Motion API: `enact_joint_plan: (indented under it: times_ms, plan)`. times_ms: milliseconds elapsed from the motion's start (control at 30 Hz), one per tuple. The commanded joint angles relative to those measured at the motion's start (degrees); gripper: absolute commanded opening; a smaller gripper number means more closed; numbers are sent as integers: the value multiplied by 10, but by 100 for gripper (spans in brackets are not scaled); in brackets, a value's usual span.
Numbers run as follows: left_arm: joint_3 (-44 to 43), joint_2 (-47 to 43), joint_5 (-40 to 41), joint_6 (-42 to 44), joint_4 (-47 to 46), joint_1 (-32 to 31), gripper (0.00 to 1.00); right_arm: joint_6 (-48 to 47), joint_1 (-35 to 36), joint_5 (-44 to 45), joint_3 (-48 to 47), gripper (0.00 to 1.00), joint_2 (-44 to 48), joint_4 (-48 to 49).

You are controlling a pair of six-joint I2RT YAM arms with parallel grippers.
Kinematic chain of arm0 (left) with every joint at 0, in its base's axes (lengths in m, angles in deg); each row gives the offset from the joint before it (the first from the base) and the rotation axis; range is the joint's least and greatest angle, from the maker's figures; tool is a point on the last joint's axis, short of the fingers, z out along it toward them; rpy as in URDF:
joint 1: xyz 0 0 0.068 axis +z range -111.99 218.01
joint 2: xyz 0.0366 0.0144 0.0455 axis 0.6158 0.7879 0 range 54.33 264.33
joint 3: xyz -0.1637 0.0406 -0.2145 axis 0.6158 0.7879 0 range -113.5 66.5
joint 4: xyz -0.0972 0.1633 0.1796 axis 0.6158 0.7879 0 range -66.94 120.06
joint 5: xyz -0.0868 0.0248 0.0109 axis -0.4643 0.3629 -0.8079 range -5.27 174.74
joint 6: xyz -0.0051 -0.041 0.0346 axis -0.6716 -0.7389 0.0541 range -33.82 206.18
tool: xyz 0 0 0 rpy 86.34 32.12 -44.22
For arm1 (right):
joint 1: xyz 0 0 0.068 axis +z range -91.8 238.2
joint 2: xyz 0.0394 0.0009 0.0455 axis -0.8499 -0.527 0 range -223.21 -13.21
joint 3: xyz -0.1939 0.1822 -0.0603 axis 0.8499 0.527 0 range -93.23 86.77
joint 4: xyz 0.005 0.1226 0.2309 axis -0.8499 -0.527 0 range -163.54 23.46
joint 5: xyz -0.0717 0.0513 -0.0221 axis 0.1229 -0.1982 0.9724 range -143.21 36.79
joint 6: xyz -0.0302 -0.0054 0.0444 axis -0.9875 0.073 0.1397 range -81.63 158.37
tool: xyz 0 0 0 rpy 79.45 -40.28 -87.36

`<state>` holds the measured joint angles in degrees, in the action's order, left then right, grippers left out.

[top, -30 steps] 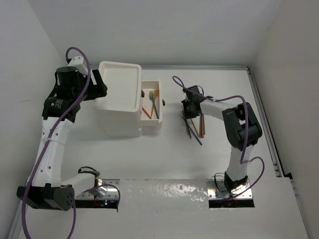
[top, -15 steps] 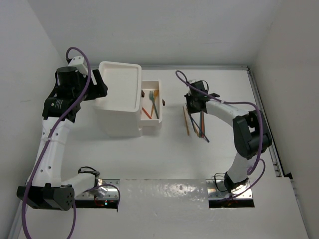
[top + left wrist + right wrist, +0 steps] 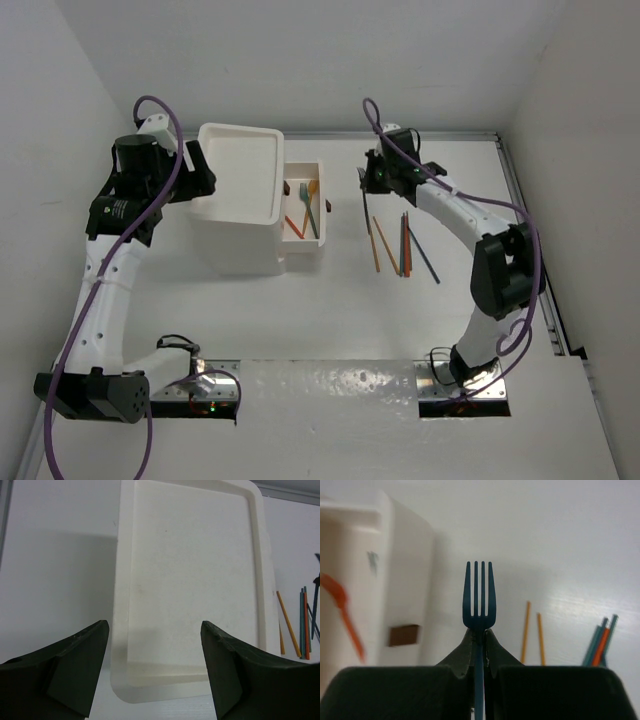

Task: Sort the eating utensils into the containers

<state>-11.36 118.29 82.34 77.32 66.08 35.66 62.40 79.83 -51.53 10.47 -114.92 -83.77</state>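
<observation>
White table (image 3: 330, 320); drawer (image 3: 305, 250) with orange, teal utensils (image 3: 309, 210)

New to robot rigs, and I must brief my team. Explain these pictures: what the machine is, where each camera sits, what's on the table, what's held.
Two robot arms are bolted at the near edge of the table, each ending in a two-finger gripper. One picture comes from a fixed camera above and behind them; the other two from a camera on each wrist. On the table stands a white drawer unit with one drawer pulled out, holding orange and teal utensils. Coloured sticks lie to its right. The left gripper is open near the unit's tray top. The right gripper is shut on a blue fork.
</observation>
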Motion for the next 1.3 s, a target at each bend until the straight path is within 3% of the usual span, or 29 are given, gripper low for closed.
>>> enact_joint_plan:
  times_ms: [0,400,533,567,667,800,967,1133,1267]
  plan:
    - [0,-16,10,4,-22,-8,72,76,15,-54,-75,0,20,3]
    - [-8,4,43,13,-23,-8,72,233,97,-95,-168,0,-67,103]
    - [-18,26,54,17,-22,-8,72,249,101,-90,-180,15,-98,99]
    - [-22,30,55,19,-26,-8,72,247,101,-86,-178,27,-98,99]
    - [-27,48,64,26,-36,-8,72,220,100,-78,-162,42,-81,94]
    - [-54,90,77,40,-41,-7,70,153,83,-73,-150,46,-41,70]
    - [-90,135,74,56,-53,-6,64,148,33,-91,-77,41,10,85]
    - [-95,172,60,68,-58,-6,49,126,1,-88,-10,15,26,78]
    - [-84,182,49,71,-67,-6,35,117,1,-102,9,12,7,78]
